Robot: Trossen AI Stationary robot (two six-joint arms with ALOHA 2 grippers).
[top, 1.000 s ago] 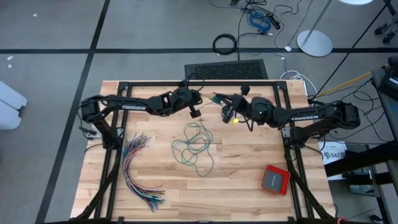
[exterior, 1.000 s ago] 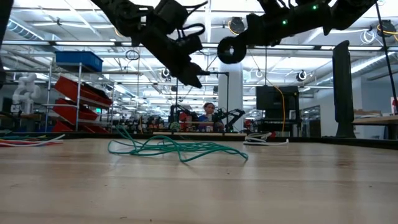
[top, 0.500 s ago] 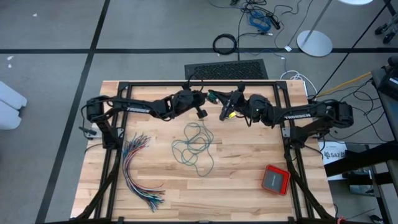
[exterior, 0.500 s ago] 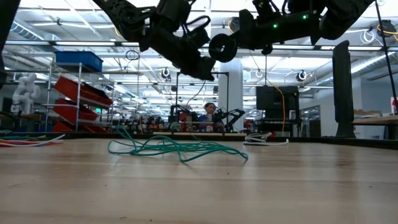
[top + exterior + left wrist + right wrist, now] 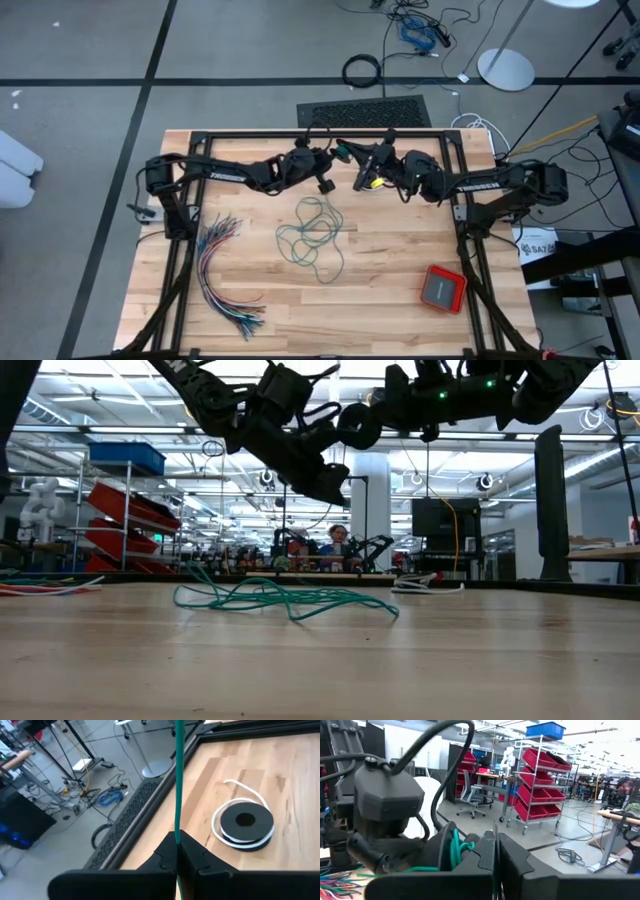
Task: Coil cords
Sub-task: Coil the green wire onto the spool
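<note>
High view, operator: nearest you, the coloured wires (image 5: 222,275) fan out by the desk's (image 5: 390,300) left edge and a red box (image 5: 442,288) sits toward the near right corner. The teal cord (image 5: 314,236) lies in a loose tangle mid-desk, one strand rising to the grippers. Above the far edge's middle, your left gripper (image 5: 340,152) is clamped on that teal strand, which the left wrist view shows running taut between its fingers. Your right gripper (image 5: 358,175) hangs just beside it, fingers pressed together. The black spool (image 5: 245,824) lies flat, white tail looping around it.
</note>
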